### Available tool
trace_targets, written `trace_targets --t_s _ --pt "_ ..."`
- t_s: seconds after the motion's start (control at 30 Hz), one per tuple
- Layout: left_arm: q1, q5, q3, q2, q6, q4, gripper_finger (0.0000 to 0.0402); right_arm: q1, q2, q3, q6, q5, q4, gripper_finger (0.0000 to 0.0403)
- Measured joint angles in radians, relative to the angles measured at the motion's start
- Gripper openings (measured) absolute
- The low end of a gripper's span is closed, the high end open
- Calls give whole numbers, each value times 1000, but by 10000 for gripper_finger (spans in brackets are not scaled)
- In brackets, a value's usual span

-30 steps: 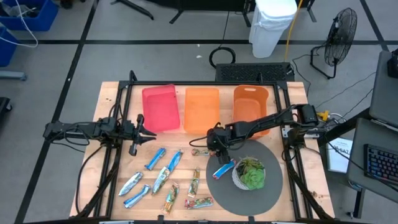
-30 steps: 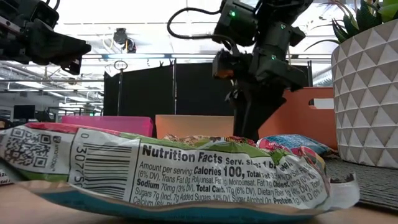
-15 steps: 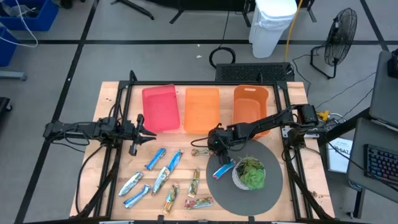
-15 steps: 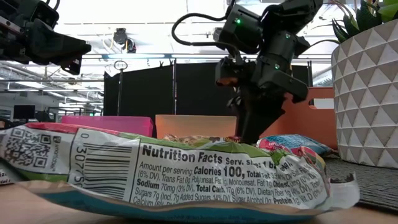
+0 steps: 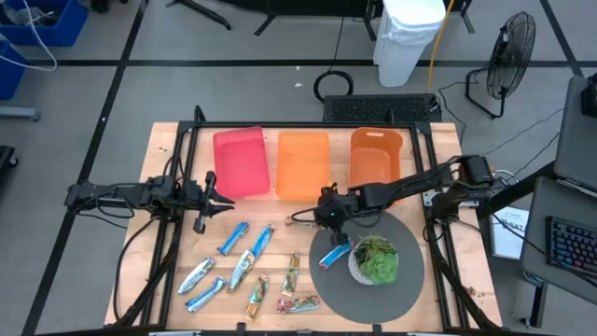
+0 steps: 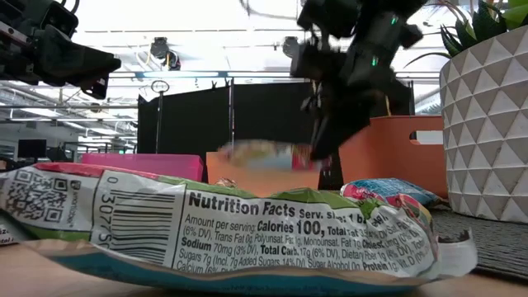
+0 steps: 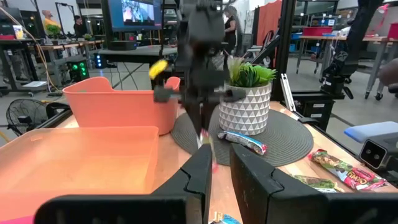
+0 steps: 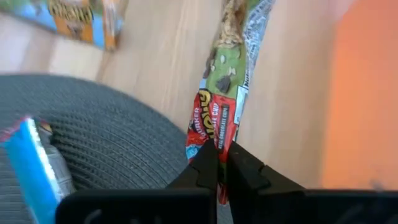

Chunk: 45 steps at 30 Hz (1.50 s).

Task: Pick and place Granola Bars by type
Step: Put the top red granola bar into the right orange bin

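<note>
My right gripper (image 5: pixel 318 218) hangs just off the grey mat's left rim and is shut on a green-and-red granola bar (image 8: pixel 227 81), which shows blurred above the table in the low view (image 6: pixel 260 154). A blue bar (image 5: pixel 335 253) lies flat on the mat beside the potted plant (image 5: pixel 377 260). Several more bars, blue ones (image 5: pixel 233 238) and green-gold ones (image 5: pixel 291 273), lie flat on the wood at the near middle. My left gripper (image 5: pixel 222 199) waits by the pink bin, its fingers (image 7: pixel 200 171) a narrow gap apart with nothing between them. My right gripper pinches the bar's red end (image 8: pixel 210 138) between its two fingers. They come slanting down from the table's right side, and the bar runs on beyond the fingertips, along their line. It hangs roughly level, clear of the table, its free end (image 5: pixel 293 224) toward the table's left.
Three bins stand in a row along the far edge: pink (image 5: pixel 241 161), light orange (image 5: pixel 302 164) and deeper orange (image 5: pixel 374 157). The round grey mat (image 5: pixel 410 280) with the plant fills the near right. One wrapper (image 6: pixel 231 231) lies right before the low camera.
My right gripper has shut on the end of the green-and-red bar and risen. The bar, which lay on the wood before the light orange bin, now hangs clear of the table.
</note>
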Motion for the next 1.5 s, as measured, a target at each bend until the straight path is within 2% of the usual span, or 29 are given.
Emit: trace_targets --t_s 0.13,0.4,0.6,0.73,0.87,1.0,1.27,1.5 --pt "0 0 0 0 0 0 63 19 -121 0 2 92 -48 3" --pt "0 0 0 0 0 0 63 18 -378 0 24 386 -193 1" --pt "0 0 0 0 0 0 63 -56 -491 0 103 587 -303 1" --pt "0 0 0 0 0 0 63 -142 -510 0 185 651 -455 0" --pt "0 0 0 0 0 0 63 -231 -509 -3 301 653 -641 0" --pt "0 0 0 0 0 0 63 -309 -511 -55 330 650 -677 0" --pt "0 0 0 0 0 0 63 -451 -513 -196 248 516 -537 0" --pt "0 0 0 0 0 0 63 -502 -532 -233 180 405 -443 0"
